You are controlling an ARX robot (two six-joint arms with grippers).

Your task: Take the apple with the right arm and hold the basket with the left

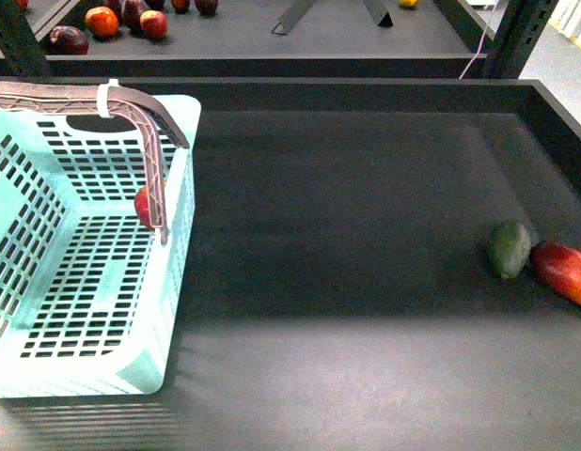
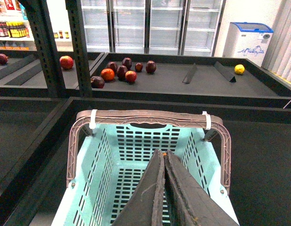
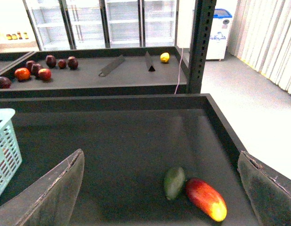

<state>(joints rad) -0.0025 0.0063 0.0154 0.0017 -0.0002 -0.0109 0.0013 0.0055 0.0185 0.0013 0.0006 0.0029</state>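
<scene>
Apple (image 1: 143,205) in basket (image 1: 46,310) (left)

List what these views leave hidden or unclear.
- Apple: front view shows only a red sliver past the basket wall and handle.
- Left gripper: left wrist view, fingers pressed together; any grip hidden.
- Right gripper: finger bases cut off by the frame edge.

The bench (image 1: 347,235) lay bare and open between the basket (image 1: 46,310) at its left and the avocado (image 1: 509,249) and elongated red-orange fruit (image 1: 565,272), which touched near the right wall. The raised handle (image 1: 151,141) arched across the basket's mouth, partly barring the way down to the apple (image 1: 142,205) inside.
</scene>
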